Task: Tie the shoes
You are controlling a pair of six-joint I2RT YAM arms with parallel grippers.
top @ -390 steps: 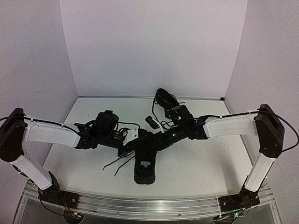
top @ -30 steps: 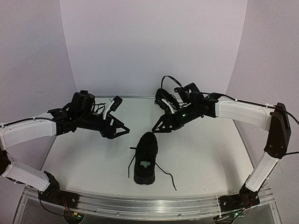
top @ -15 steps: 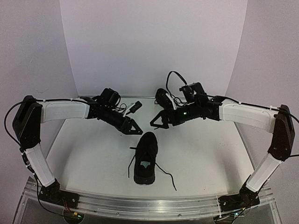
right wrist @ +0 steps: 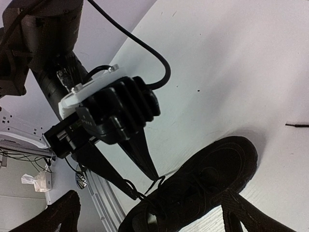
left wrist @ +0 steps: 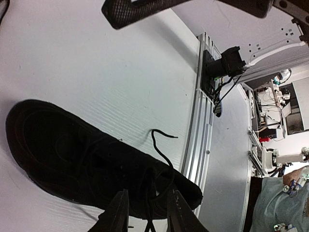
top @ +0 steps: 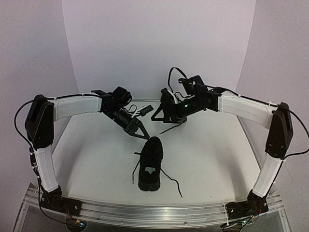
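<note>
In the top view, the left gripper has swung inward over the last half-second. It now hangs just beyond the toe of the small black low-top sneaker in the middle of the white tabletop, while the right gripper has drawn back toward the rear. The thin black laces trail loose, so we judge that no knot has begun.

In the left wrist view, the fingers are slightly spread and straddle the laces.

In the right wrist view, the jaws gape wide and hold nothing.

We see no containers.
</note>
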